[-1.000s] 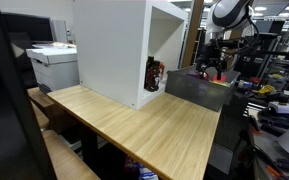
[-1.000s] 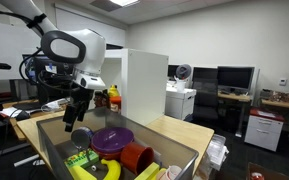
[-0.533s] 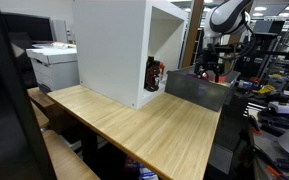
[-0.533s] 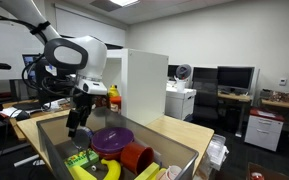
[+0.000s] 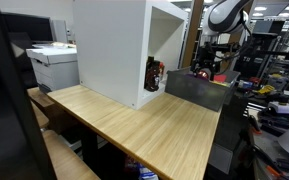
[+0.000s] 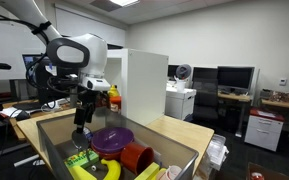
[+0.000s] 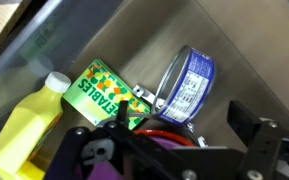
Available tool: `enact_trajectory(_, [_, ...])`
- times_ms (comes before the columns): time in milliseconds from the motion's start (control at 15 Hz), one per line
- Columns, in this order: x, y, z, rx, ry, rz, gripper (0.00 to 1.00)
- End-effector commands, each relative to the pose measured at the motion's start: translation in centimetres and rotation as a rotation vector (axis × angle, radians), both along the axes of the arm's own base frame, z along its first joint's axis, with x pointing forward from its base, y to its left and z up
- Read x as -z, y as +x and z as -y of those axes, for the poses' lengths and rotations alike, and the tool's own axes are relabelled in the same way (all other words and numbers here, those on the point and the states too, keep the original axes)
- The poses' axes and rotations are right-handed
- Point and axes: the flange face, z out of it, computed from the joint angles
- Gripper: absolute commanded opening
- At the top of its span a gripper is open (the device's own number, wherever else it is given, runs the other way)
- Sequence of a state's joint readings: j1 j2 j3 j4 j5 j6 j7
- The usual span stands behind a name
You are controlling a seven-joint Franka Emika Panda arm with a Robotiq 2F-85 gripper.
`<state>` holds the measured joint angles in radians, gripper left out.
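My gripper (image 6: 81,132) hangs open over the near end of a grey bin (image 6: 176,152), its fingers dipping towards the contents. In the wrist view the gripper (image 7: 184,122) has nothing between its fingers; one dark fingertip (image 7: 247,122) shows at the right. Closest below it lies a metal can with a blue label (image 7: 189,85), on its side. Beside the can are a green vegetables box (image 7: 99,95) and a yellow bottle (image 7: 24,125). A red cup (image 6: 136,157) and a purple plate (image 6: 112,138) sit under the gripper body. In an exterior view the gripper (image 5: 204,72) is above the bin (image 5: 199,90).
A banana (image 6: 104,170) lies in the bin's front corner. A tall white cabinet (image 5: 114,45) stands on the wooden table (image 5: 134,115), with bottles (image 5: 154,73) in its open side. A white box (image 5: 54,60) stands behind; desks and monitors (image 6: 234,78) fill the room.
The arm has shifted slightly sideways at about the same height, with the open gripper over the can. The objects have not moved.
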<state>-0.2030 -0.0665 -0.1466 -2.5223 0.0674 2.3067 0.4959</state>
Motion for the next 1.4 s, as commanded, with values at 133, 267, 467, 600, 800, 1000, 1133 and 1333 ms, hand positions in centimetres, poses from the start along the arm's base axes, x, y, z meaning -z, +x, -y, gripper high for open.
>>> enact_trajectory(133, [0.6,0.7,-1.1,-0.008,-0.012,0.002,1.0])
enact_trajectory(267, [1.2,0.9,-1.3,-0.019,-0.018,-0.002,1.0])
enact_trajectory(467, [1.6,1.3,-1.5,-0.031,-0.03,0.004,1.0])
enact_trajectory(600, [1.9,1.6,-1.7,-0.04,-0.034,0.008,1.0])
enact_trajectory(800, [2.4,1.9,-2.1,-0.055,-0.045,0.013,0.99])
enact_trajectory(1000, [2.7,2.0,-2.4,-0.067,-0.047,0.01,0.7])
enact_trajectory(1133, [2.8,2.0,-2.5,-0.072,-0.048,0.009,0.57])
enact_trajectory(1333, [2.8,2.0,-2.6,-0.077,-0.047,0.012,0.39])
